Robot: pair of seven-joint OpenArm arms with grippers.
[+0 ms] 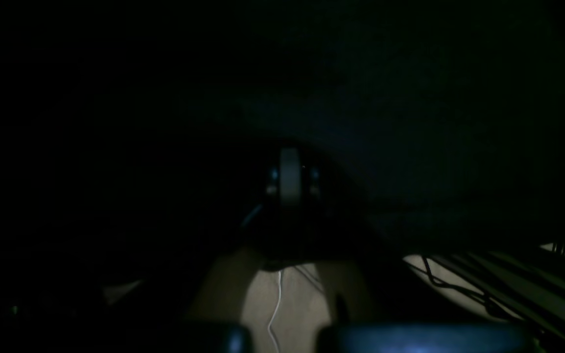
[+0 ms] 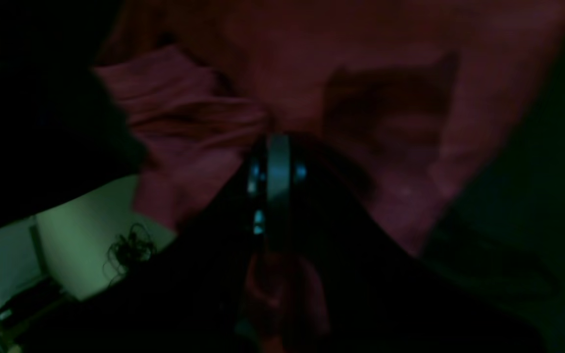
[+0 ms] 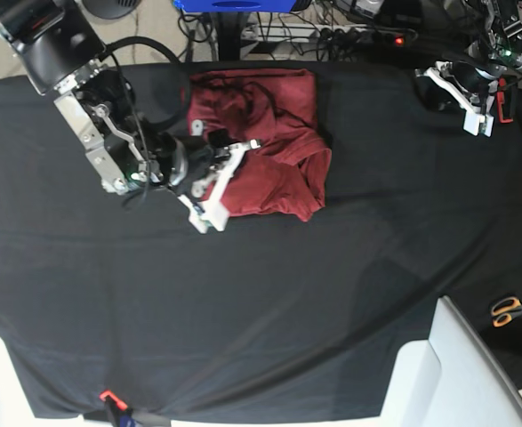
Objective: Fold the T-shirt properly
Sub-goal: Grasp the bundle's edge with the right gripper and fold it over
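The T-shirt (image 3: 274, 133) is a brick-red bundle, partly folded, lying at the back middle of the black-covered table (image 3: 332, 285). My right gripper (image 3: 218, 182) lies across the shirt's left edge. In the right wrist view its jaws (image 2: 277, 147) are shut, and the shirt's (image 2: 361, 98) wrinkles bunch and run in to the fingertips. My left gripper (image 3: 472, 108) rests shut at the table's far right corner, well away from the shirt. The left wrist view is very dark; the left gripper (image 1: 290, 166) shows pressed shut over black cloth, holding nothing.
Orange-handled scissors (image 3: 509, 310) lie at the right table edge. A white angled panel (image 3: 447, 374) stands at the front right corner. A small orange and black clip (image 3: 109, 400) sits on the front edge. Cables (image 3: 349, 31) lie behind the table.
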